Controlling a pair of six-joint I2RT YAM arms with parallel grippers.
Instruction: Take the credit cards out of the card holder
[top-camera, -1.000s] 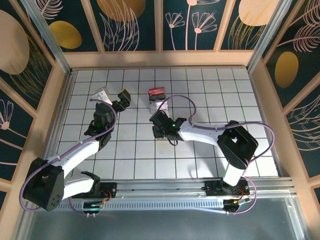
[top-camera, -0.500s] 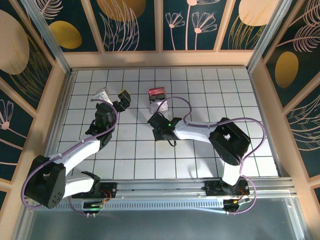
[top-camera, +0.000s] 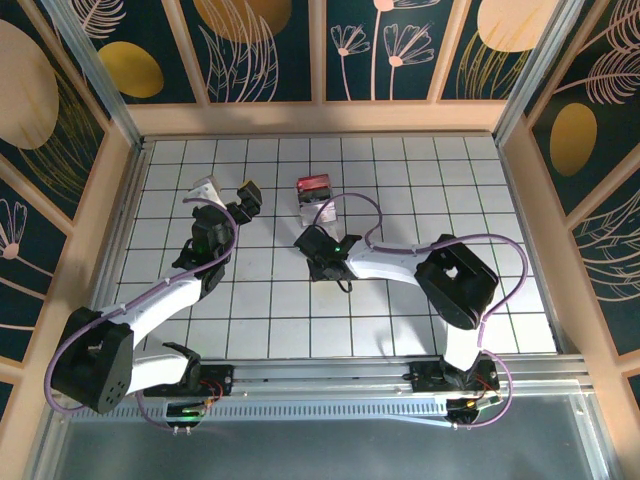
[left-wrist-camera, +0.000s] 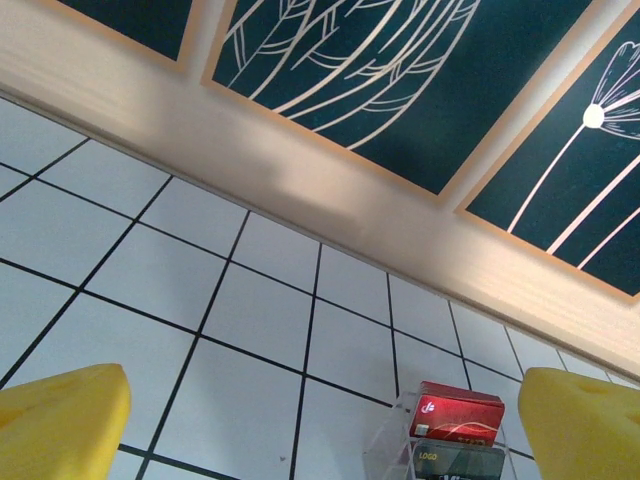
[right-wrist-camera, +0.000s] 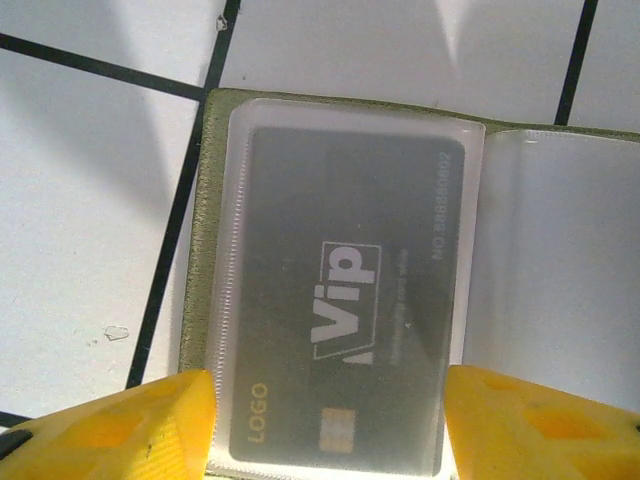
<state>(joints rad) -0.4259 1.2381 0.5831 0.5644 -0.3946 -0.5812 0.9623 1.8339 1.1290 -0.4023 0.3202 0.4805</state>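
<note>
White-tiled table (right-wrist-camera: 90, 200) under the card holder (right-wrist-camera: 550, 260), dark credit card (right-wrist-camera: 345, 290) sleeved in one pocket. Right gripper (right-wrist-camera: 330, 420) parted astride that pocket; left gripper (left-wrist-camera: 320, 400) wide open, well apart from the holder. Risks pinching plastic with card, dragging the loose holder.

The dark credit card (right-wrist-camera: 345, 300) reads "ViP" and "LOGO".

White links and black joint housings are seen on the left arm (top-camera: 150, 297) and right arm (top-camera: 388, 266), with purple cables (top-camera: 60, 350) looped alongside. Yellow fingers (left-wrist-camera: 60, 415) are fitted to the left end effector (left-wrist-camera: 320, 420) and right end effector (right-wrist-camera: 325, 420).
</note>
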